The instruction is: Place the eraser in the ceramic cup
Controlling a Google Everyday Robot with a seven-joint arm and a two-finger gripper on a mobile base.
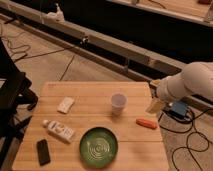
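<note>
The eraser (43, 151) is a flat black slab lying at the table's front left corner. The ceramic cup (118, 102) is small and whitish and stands upright near the table's middle right. My gripper (155, 105) hangs at the end of the white arm (187, 84), at the table's right edge, to the right of the cup and far from the eraser.
A round green plate (98, 146) lies at the front middle. A white block (65, 104) lies at the left, a white tube (59, 130) below it. An orange oblong piece (146, 123) lies at the right. A black chair (12, 95) stands left of the wooden table (95, 95). Cables lie on the floor at the right.
</note>
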